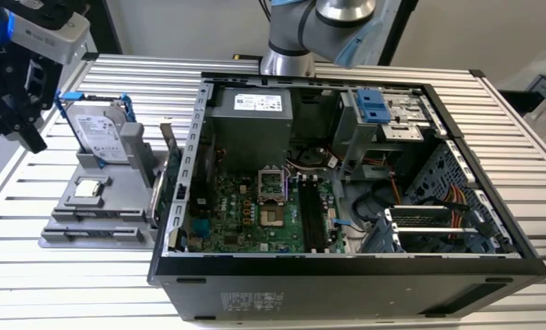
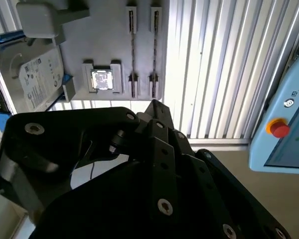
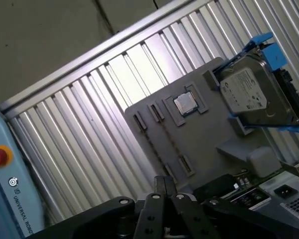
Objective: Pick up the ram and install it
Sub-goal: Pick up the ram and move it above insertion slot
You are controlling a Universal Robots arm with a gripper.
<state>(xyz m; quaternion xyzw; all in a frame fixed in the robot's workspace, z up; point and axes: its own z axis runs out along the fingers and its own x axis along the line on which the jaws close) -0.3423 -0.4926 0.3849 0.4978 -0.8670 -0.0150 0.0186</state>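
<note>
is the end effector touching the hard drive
Apart. The exterior view shows bare table slats between the end effector and the hard drive.

Probably a robotics lab or test cell, ribbed aluminium table (image 1: 144, 69) under the gripper (image 3: 164, 181), grey parts fixture (image 3: 207, 134) just below it, opened computer case (image 1: 346, 268) further off, pale-blue pendant (image 2: 289, 112) with red stop button close by.

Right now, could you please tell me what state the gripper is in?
Gripper: closed, holding nothing, as seen in both wrist views.
</note>
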